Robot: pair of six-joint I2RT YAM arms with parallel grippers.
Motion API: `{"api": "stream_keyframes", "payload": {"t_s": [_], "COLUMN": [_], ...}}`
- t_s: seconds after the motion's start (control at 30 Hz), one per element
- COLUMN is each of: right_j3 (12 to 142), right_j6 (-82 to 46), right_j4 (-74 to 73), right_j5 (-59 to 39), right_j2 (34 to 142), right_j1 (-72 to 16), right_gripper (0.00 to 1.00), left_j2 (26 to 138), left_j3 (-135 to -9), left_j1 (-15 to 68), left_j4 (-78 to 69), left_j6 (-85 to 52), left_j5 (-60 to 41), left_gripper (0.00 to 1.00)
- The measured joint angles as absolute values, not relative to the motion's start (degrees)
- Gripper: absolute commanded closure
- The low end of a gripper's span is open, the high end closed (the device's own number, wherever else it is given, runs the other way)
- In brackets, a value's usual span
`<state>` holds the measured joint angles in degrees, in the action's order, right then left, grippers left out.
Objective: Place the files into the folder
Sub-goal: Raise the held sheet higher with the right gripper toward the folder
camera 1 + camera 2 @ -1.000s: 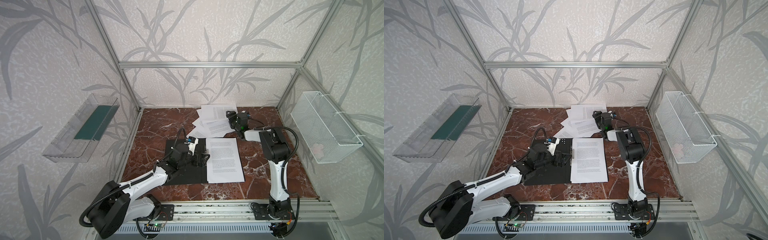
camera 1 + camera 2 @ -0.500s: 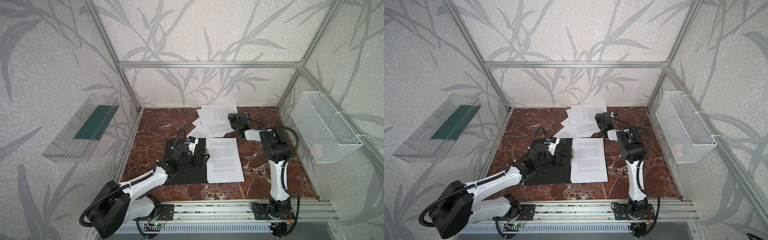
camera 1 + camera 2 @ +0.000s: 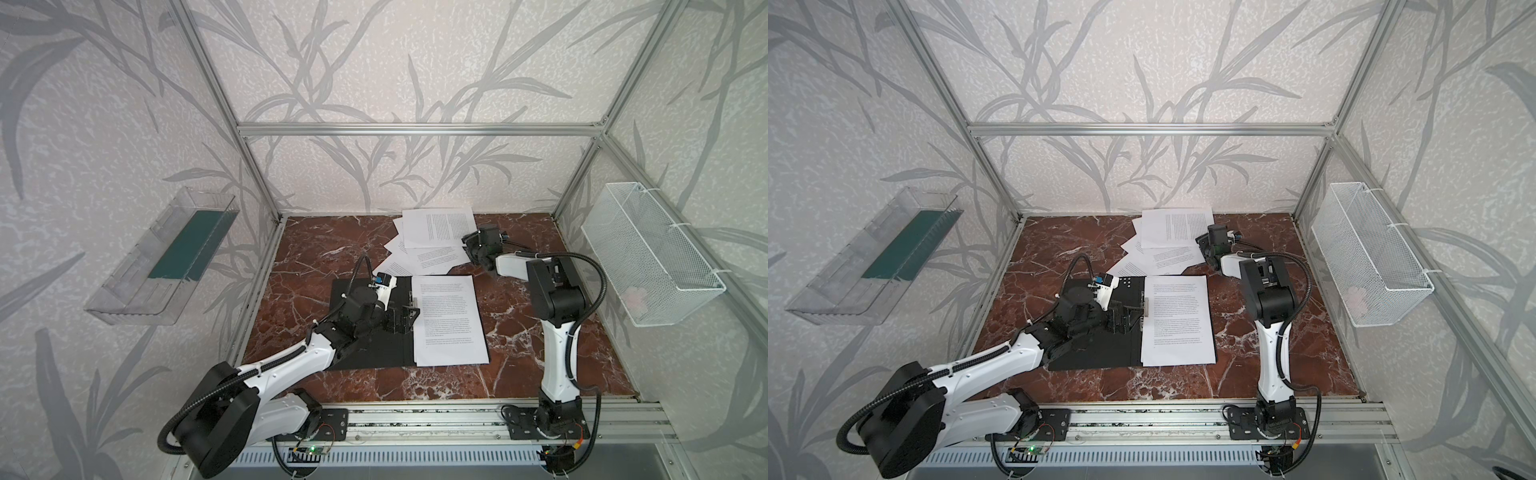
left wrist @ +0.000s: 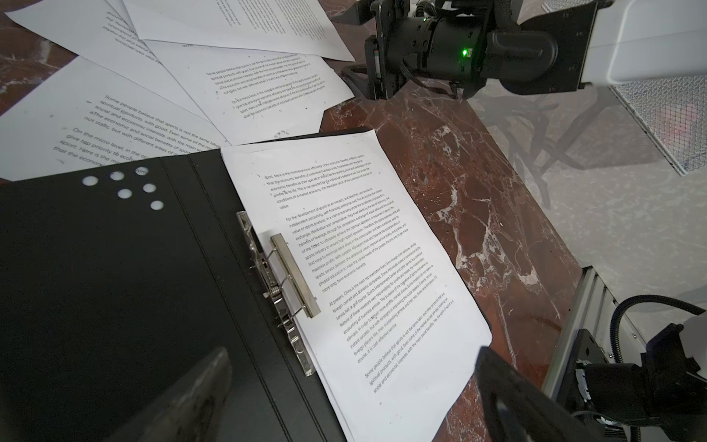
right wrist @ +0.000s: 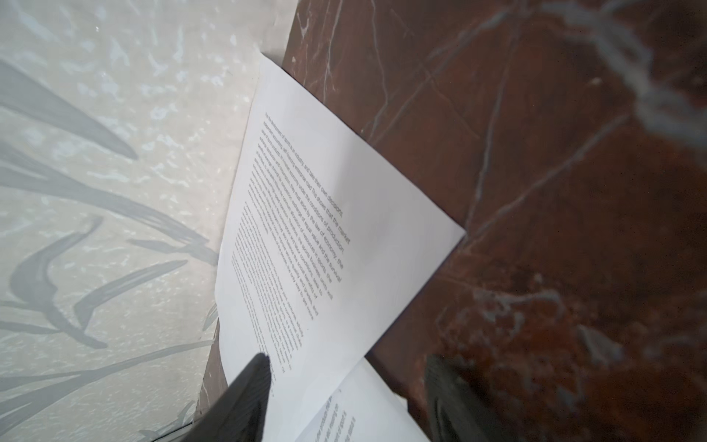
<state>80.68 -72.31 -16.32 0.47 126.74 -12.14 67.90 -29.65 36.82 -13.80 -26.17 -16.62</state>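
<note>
The folder (image 3: pixel 386 353) lies open on the counter (image 3: pixel 511 353) with a stack of sheets in it; the loose files (image 3: pixel 432 253) behind haven't budged, though my right fingers (image 5: pixel 248 390) have crept along their edge, apart and holding nothing, so no pickup yet. The left wrist view shows the metal clip (image 4: pixel 294 275) over that stack's edge, left fingers (image 4: pixel 199 382) spread wide above

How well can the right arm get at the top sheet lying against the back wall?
Probably yes: the right gripper is open at the edge of that top sheet, with nothing between them that I can see.
</note>
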Motion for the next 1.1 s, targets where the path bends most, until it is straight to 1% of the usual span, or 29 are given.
{"api": "stream_keyframes", "payload": {"t_s": [0.17,0.4,0.57,0.73,0.83,1.1], "right_j3": [87.3,95.4,98.7,99.4,99.6,99.5], "right_j6": [-72.3,-72.7,-74.1,-76.1,-77.2,-78.7], "right_j4": [-9.6,3.6,6.8,5.9,3.2,-12.4], "right_j5": [-1.0,-0.5,-0.5,-0.5,-0.8,-2.9], "right_j2": [129.0,130.6,132.7,133.6,134.6,139.1], "right_j1": [-12.5,-13.6,-14.0,-14.0,-13.9,-13.5], "right_gripper": [0.34,0.33,0.33,0.34,0.37,0.39], "left_j2": [67.9,67.9,67.8,67.6,67.6,67.6], "left_j3": [-29.6,-29.6,-29.6,-29.6,-29.6,-29.6], "left_j1": [37.0,37.0,37.0,37.0,37.0,37.0], "left_j4": [-13.8,-13.8,-13.8,-13.8,-13.8,-13.8], "left_j6": [-26.2,-26.2,-26.2,-26.2,-26.2,-26.1], "left_j5": [-16.6,-16.6,-16.6,-16.4,-16.4,-16.1], "left_gripper": [0.01,0.01,0.01,0.01,0.01,0.01]}}
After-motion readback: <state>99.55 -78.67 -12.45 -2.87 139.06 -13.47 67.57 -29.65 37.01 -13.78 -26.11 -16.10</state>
